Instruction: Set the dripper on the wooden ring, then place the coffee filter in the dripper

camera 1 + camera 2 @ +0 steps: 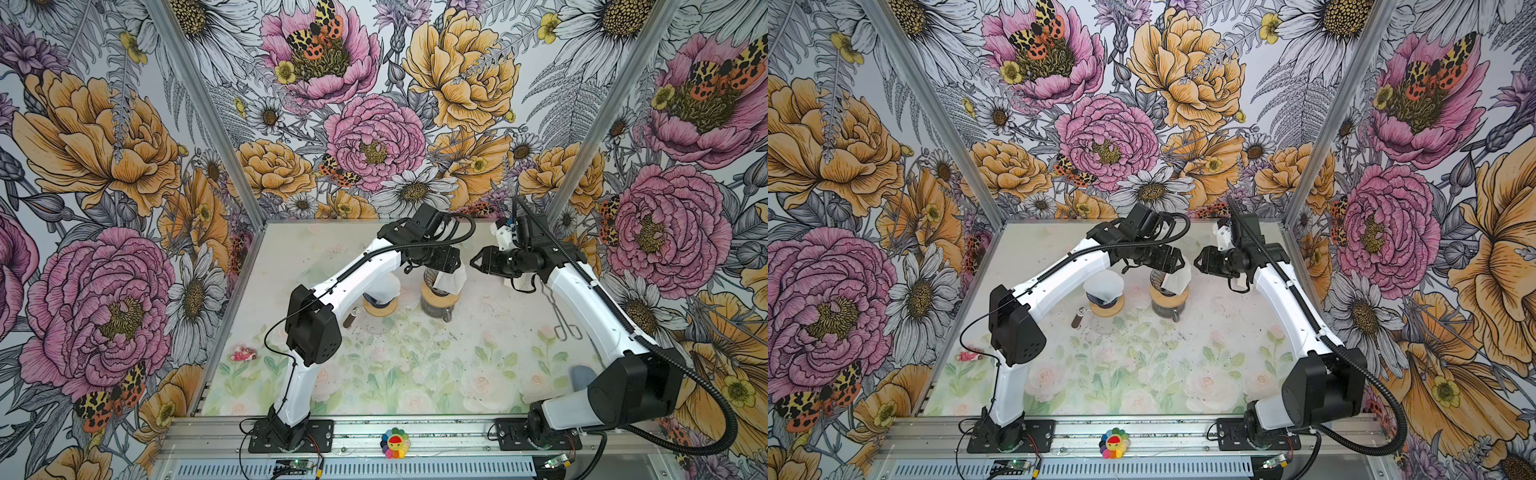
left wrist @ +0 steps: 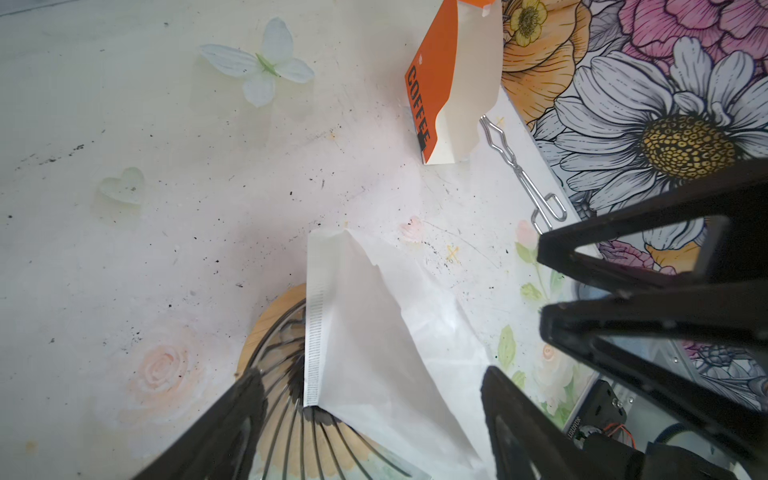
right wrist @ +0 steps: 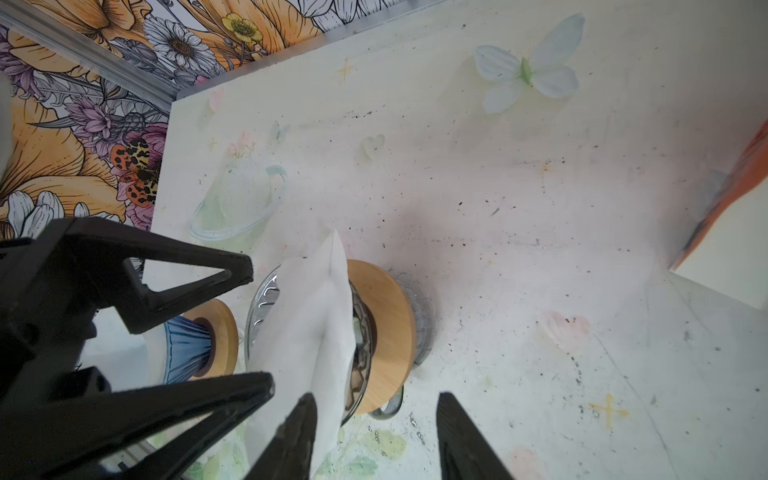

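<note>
Floral wallpaper (image 1: pixel 104 145) closes in a pale, painted tabletop (image 1: pixel 415 374) flecked with dark specks. In both top views the left gripper (image 1: pixel 449 268) hangs over the glass dripper (image 1: pixel 436 300) on its clear carafe (image 1: pixel 434 311). The white filter (image 1: pixel 451 281) sits in the cone, leaning out toward the right gripper (image 1: pixel 473 262) just beside it. Folded flat and tilted as it is, the filter would likely tip over the rim if left so. A sideways nudge could crease the paper or shift the dripper on the carafe. From the left wrist, the left gripper's jaws stand wide with the filter between them, not pinched. It is thin and matte, with a crimped seam (image 2: pixel 316 332), its point down among dark ribs (image 2: pixel 291 436) above a round wooden collar (image 2: pixel 266 320). An orange coffee bag (image 2: pixel 449 83) and wire tongs (image 2: pixel 519 174) lie beyond. From the right wrist, the right gripper's jaws are partly apart with nothing between them; one finger (image 3: pixel 301 428) sits close against the paper.
</note>
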`<action>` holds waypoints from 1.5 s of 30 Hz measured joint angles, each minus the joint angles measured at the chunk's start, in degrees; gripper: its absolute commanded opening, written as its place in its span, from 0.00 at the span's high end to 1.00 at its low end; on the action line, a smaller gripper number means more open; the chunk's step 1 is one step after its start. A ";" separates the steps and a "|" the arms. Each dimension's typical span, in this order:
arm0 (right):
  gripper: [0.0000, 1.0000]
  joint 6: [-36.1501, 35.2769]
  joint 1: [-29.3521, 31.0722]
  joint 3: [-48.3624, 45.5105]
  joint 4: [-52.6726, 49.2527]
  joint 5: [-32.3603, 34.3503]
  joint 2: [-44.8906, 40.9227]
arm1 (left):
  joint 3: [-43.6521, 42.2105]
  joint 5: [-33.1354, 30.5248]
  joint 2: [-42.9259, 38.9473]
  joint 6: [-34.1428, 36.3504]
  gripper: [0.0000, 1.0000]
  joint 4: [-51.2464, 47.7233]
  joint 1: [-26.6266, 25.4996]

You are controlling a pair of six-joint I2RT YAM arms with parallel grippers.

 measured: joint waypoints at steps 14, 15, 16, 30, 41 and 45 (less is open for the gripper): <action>0.51 -0.37 2.97 0.02 0.04 -2.97 4.33 | 0.24 -4.42 0.35 0.81 0.23 -3.39 -0.17; 0.51 -0.37 3.54 0.02 0.04 -2.95 4.46 | 0.11 -4.46 0.35 0.83 0.24 -3.37 -0.15; 0.51 -0.35 4.00 0.07 0.04 -2.91 4.55 | -0.09 -4.48 0.31 0.83 0.24 -3.37 -0.15; 0.51 0.74 6.78 1.46 0.02 3.17 6.12 | -4.92 -6.54 -2.36 0.79 0.26 -4.02 1.14; 0.53 0.96 8.68 2.86 -1.11 9.01 8.70 | -5.77 -6.64 -2.82 0.79 0.27 -4.00 1.77; 0.53 0.98 9.90 4.39 -2.40 11.56 9.64 | -5.88 -6.64 -2.82 0.79 0.28 -4.04 2.23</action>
